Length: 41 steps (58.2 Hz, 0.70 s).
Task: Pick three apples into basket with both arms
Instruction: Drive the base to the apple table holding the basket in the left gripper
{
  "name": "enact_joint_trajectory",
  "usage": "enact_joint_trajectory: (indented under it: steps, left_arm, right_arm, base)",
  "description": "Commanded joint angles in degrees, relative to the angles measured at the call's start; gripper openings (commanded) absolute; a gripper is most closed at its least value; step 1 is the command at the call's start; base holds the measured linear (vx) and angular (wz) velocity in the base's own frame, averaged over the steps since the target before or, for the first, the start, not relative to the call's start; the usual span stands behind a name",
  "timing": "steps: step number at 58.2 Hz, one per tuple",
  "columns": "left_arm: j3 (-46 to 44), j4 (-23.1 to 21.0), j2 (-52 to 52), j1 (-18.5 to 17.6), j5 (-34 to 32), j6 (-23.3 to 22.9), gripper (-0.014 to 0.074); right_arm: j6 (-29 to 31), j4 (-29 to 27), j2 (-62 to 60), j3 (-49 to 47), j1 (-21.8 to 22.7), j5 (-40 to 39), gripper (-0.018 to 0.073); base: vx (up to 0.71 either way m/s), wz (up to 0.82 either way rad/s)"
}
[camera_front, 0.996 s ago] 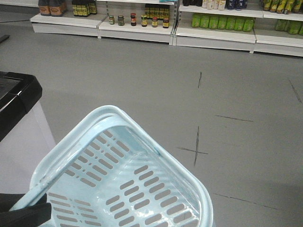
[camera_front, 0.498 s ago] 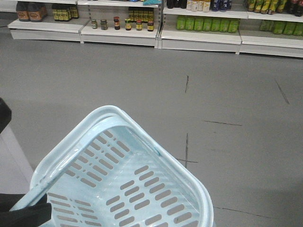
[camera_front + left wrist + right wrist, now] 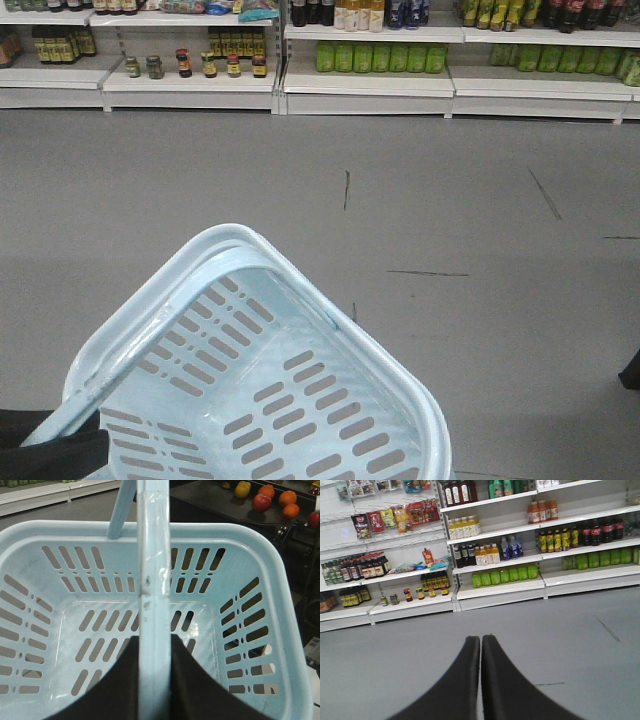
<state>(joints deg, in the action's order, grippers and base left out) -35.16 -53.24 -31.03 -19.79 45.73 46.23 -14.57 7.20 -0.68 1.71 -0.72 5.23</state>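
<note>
Shelving across the back of the front view has slid leftward and the black-topped counter once at 9 o'clock is gone from sight, while the basket (image 3: 215, 240) keeps its place in the frame. It fills the lower half from 6 to 8 o'clock, tilted with one corner toward 12 o'clock, above the grey floor (image 3: 450, 200). Its handle (image 3: 130, 375) runs down toward 8 o'clock, where a black part of the left arm (image 3: 50, 455) meets it. White shelves (image 3: 360, 85) with green bottles (image 3: 380, 57) and small jars (image 3: 190, 65) line the top edge.

From the left wrist, the handle crosses the basket from 12 to 6 o'clock. The left gripper (image 3: 152, 637) has its two black fingers (image 3: 115, 680) pressed against either side of that bar, clamping it. At 1 o'clock, beyond the basket's rim, a red apple (image 3: 261, 502) lies on a dark tabletop (image 3: 210, 492) among orange fruits (image 3: 287, 497), well apart from the basket. A red fruit cut by the edge at 2 o'clock cannot be told for certain.

From the right wrist, the right gripper (image 3: 480, 638) rises from 6 o'clock with its fingers closed together, only a thin line between them and nothing held. Shelves of bottles stand behind it from 10 to 2 o'clock.
</note>
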Motion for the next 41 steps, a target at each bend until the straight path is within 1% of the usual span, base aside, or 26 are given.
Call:
enact_joint_trajectory:
  steps: [1, 41]
  left_arm:
    - [-1.6, -4.0, 0.0, -0.4, -3.8, -0.4, -0.0006]
    - [-1.6, -4.0, 0.0, -0.4, -3.9, -0.4, -0.0006]
  right_arm:
    - [0.4, 0.6, -0.6, 0.7, 0.2, -4.2, -0.0005]
    - [0.4, 0.6, -0.6, 0.7, 0.2, -4.3, -0.0005]
  base:
    - [0.28, -0.24]
    - [0.30, -0.23]
